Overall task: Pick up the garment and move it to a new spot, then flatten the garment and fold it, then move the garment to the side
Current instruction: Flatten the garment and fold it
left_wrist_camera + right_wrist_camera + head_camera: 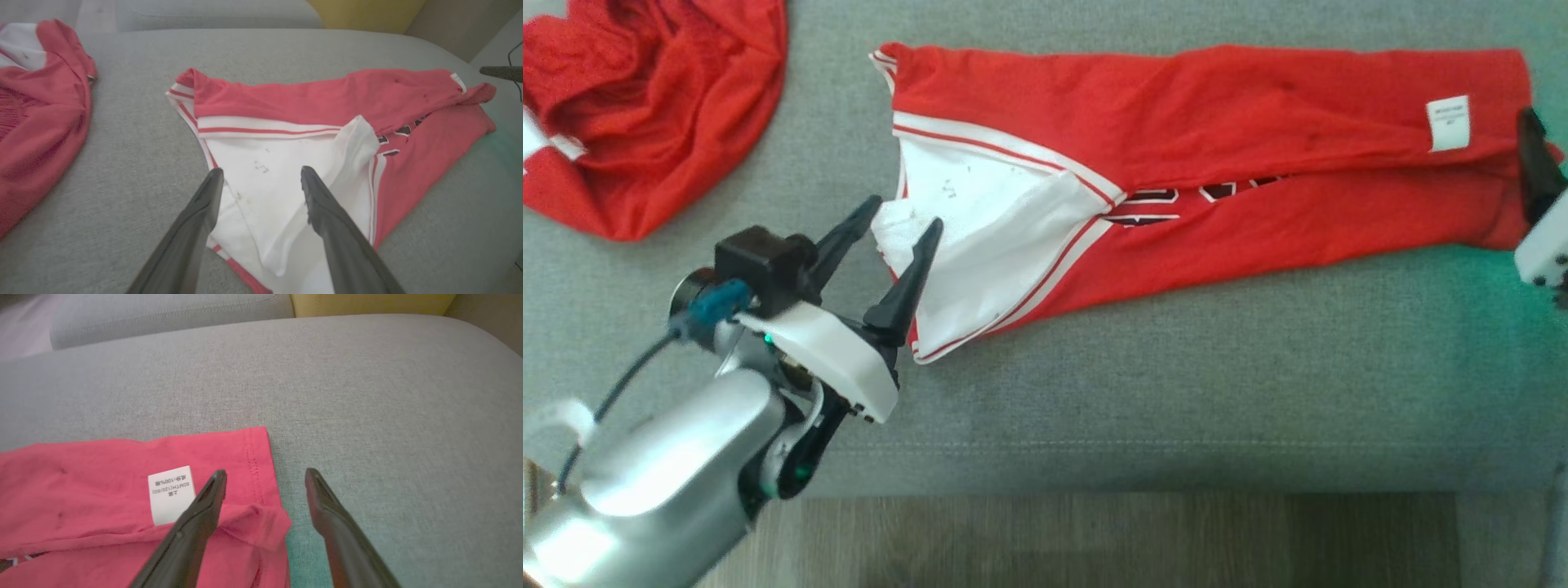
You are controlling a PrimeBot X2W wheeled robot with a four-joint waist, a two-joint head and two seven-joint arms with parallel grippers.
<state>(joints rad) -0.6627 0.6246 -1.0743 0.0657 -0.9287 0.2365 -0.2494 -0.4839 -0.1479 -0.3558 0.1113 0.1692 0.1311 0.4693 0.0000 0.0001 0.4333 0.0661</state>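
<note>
The garment (1217,122) is a red jersey with white sleeve panels and striped trim, folded lengthwise into a long band across the grey cushion. My left gripper (905,214) is open at its left end, and its fingers straddle the white sleeve (269,188) without gripping it. My right gripper (1535,139) is at the garment's right end. There it (266,473) is open over the red hem corner (261,457), beside a white care label (171,494). Black lettering on the garment (388,143) peeks out from under the fold.
A second red garment (645,98) lies crumpled at the cushion's far left. The grey cushion (1176,367) has bare fabric in front of the jersey, and its front edge meets a wooden floor (1094,539). A yellow cushion (367,304) sits behind.
</note>
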